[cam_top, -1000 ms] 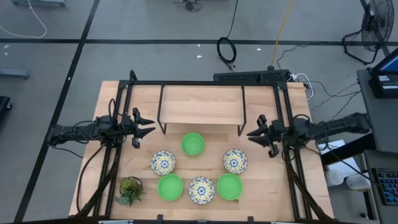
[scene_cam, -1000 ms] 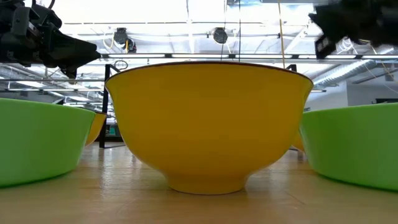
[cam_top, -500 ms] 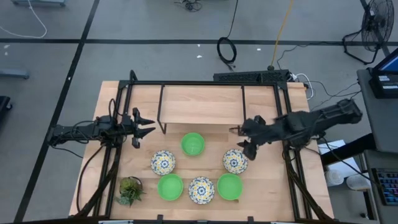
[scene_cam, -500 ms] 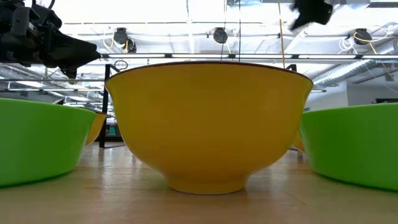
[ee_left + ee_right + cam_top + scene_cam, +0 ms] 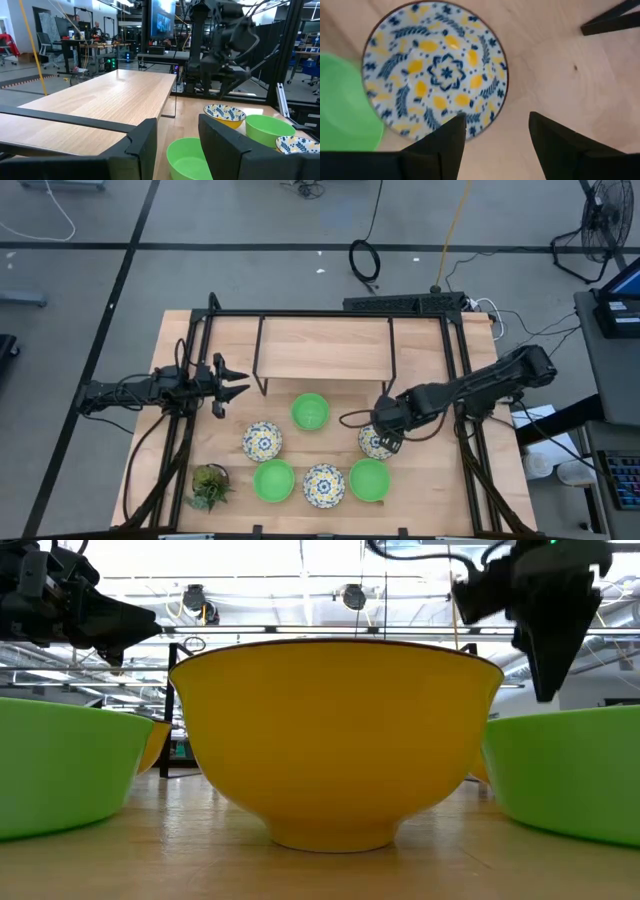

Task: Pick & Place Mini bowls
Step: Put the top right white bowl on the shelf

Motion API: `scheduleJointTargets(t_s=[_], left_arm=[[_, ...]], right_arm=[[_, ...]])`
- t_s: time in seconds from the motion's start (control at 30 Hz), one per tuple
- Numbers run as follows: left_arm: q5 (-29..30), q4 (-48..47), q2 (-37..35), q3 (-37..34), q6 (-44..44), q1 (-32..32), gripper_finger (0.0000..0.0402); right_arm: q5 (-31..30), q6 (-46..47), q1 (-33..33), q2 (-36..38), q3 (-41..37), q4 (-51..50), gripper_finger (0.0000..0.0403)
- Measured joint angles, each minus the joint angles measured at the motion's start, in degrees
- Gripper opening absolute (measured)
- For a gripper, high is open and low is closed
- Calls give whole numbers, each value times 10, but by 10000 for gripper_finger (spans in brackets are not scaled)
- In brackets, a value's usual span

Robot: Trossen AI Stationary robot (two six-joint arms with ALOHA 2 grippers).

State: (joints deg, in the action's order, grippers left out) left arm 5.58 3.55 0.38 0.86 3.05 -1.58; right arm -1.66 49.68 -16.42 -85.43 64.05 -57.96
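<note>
Six mini bowls stand on the table: green ones [image 5: 310, 412], [image 5: 273, 480], [image 5: 369, 479], and floral ones [image 5: 262, 441], [image 5: 324, 485], [image 5: 374, 444]. My right gripper [image 5: 388, 434] points down, open, just over the right floral bowl [image 5: 435, 75]. In the right wrist view, one finger [image 5: 451, 142] hangs above that bowl's rim and the other [image 5: 560, 145] above bare wood. My left gripper [image 5: 236, 384] waits open and level at the table's left side, clear of the bowls. In the low view, a floral bowl's yellow outside [image 5: 335, 740] fills the middle.
A black frame with a raised wooden shelf [image 5: 325, 348] spans the far half of the table. A small spiky potted plant [image 5: 209, 485] stands near the front left. Bare wood lies to the right of the right floral bowl [image 5: 570, 75].
My right gripper has swung from the table's right side toward the middle. It has tipped from level to pointing down and now hangs over the right floral bowl. The bowls have stayed where they were.
</note>
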Motion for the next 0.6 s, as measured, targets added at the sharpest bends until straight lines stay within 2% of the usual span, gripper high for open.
scheduleJointTargets(t_s=[0.37,0.6], left_arm=[[0,0,0,0,0,0,147],[0,0,0,0,0,0,147]], right_arm=[[2,114,2,1,-98,123,201],[8,141,2,2,-111,142,189]])
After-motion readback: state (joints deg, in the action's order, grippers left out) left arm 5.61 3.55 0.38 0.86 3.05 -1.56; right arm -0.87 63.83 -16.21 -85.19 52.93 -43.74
